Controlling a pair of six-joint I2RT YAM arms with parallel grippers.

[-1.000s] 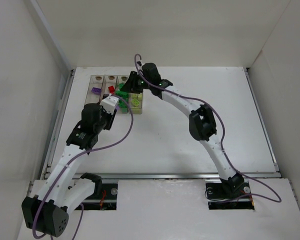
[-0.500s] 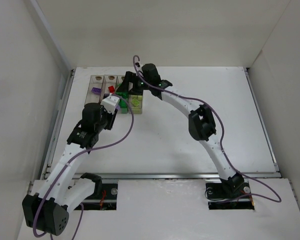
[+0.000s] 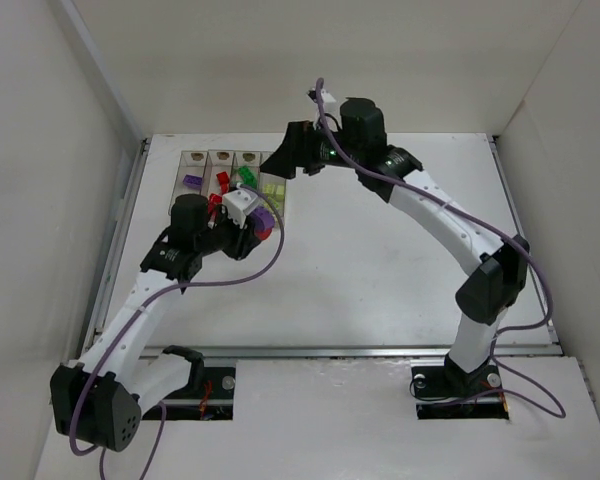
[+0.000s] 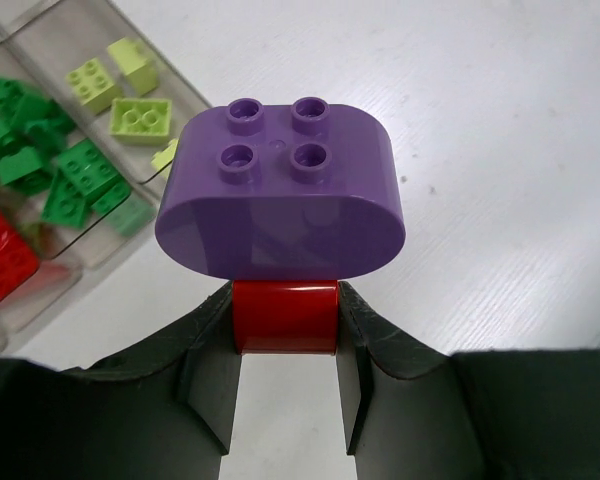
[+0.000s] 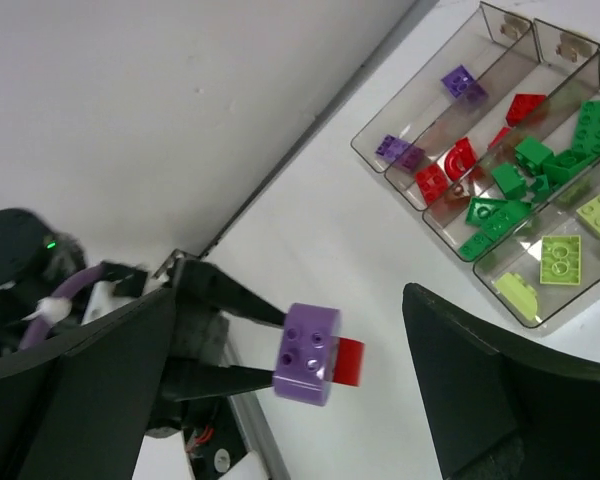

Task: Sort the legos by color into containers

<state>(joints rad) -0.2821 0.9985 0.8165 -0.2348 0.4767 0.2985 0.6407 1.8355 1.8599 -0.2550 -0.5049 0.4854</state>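
Right claw (image 3: 283,163) now higher; left claw (image 4: 285,325) around red-and-purple legos (image 4: 280,195), perhaps joined.

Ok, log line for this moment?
left gripper: shut on red brick, purple brick attached | right gripper: open, empty

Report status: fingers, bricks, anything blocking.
Left gripper shut on red brick, purple brick stacked on top. Right gripper open, empty, beside the bins. Nothing seen between held bricks and bins.
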